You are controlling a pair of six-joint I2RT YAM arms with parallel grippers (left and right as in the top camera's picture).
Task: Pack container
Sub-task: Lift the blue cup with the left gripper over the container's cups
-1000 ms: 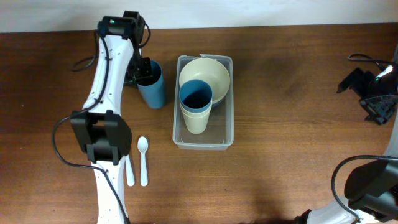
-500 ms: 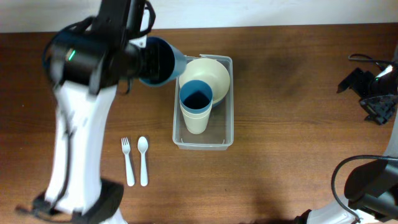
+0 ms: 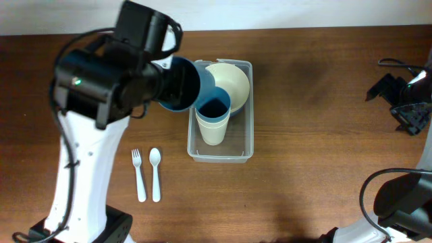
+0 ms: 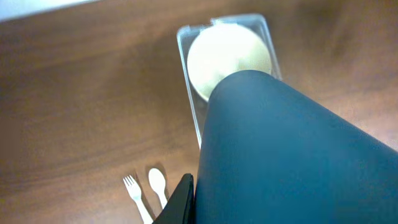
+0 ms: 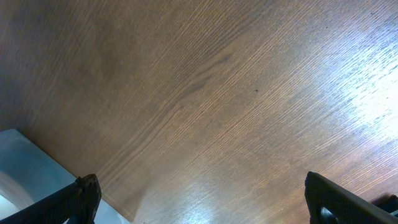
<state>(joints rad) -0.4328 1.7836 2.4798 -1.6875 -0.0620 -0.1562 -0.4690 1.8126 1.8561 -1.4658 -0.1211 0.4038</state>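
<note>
Container (image 3: 236,145) stands in the middle of the table, with a cream bowl (image 3: 233,81) and stacked cups (image 3: 213,118) inside. The left gripper (image 3: 160,82) grips a blue cup (image 3: 183,82), tilted, above its left rim. To do this well, I think the cup should be turned upright, centred over the stacked cups and lowered slowly before release. The right gripper (image 5: 202,199) is spread wide, well apart, holding nothing.

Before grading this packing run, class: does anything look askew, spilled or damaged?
Nothing is spilled or damaged. Only the blue cup, held in the air, is tipped well off upright over the left rim of the container.
</note>
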